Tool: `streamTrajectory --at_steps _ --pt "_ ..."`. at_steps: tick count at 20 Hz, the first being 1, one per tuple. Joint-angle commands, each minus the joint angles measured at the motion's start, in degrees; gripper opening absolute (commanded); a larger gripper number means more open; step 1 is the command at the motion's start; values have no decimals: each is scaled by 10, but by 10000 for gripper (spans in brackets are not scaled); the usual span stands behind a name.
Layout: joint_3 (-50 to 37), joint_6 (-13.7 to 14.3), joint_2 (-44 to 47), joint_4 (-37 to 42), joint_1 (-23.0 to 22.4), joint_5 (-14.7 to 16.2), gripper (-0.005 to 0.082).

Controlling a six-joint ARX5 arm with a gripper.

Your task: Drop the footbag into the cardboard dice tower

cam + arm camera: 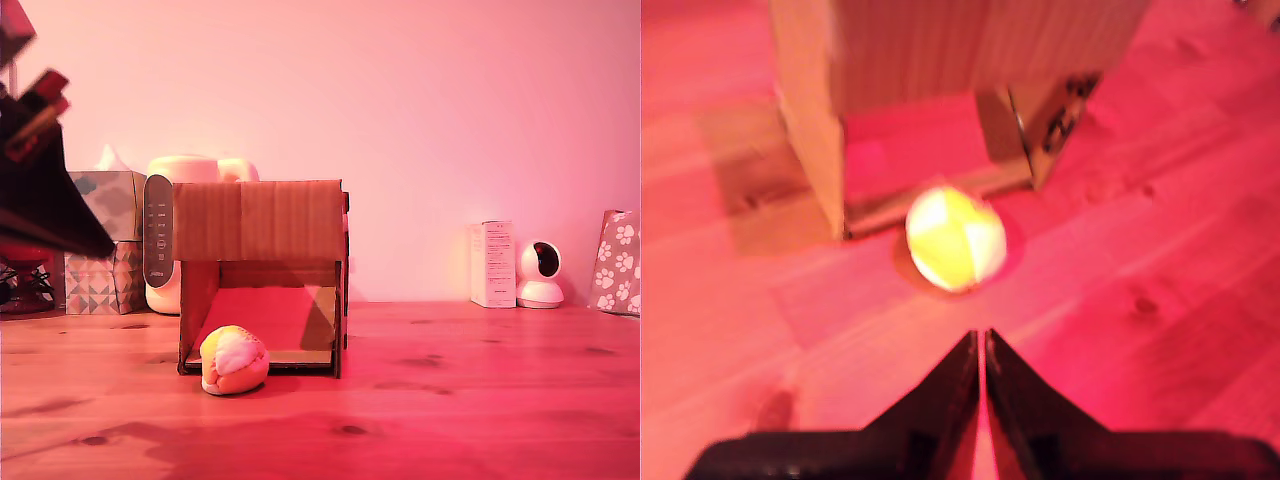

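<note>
Black gripper (983, 345) clenched, empty, raised above the bench (480, 400). Footbag (234, 360) lies touching the cardboard dice tower (260, 220) mouth.

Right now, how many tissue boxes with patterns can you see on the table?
2. One patterned tissue box sits stacked on another, at the exterior view's left, behind the cardboard dice tower. The dark arm may hide more there.

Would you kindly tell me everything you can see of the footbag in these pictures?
The footbag is a small, soft-looking ball of stitched yellow, white and orange panels. It rests on the wooden table, just outside the front opening of the cardboard dice tower, toward the exterior view's left corner. The gripper is apart from it, not touching.
</note>
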Motion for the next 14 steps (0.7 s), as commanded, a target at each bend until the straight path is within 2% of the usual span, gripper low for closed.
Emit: streamTrajectory --at_steps 1,6,7,8,10,11,12,14 --pt "-15 -2 5 8 -1 7 -24" --pt "-15 -2 7 13 -1 12 -22" --pt "-15 -2 11 17 -2 23 16" --pt "-15 -2 17 24 -6 36 130" --pt "-15 -2 37 45 -26 48 581" --pt "-15 -2 48 58 -38 47 729" --pt "-15 -2 61 72 -49 41 790" --pt "-15 -3 96 115 -68 28 782"
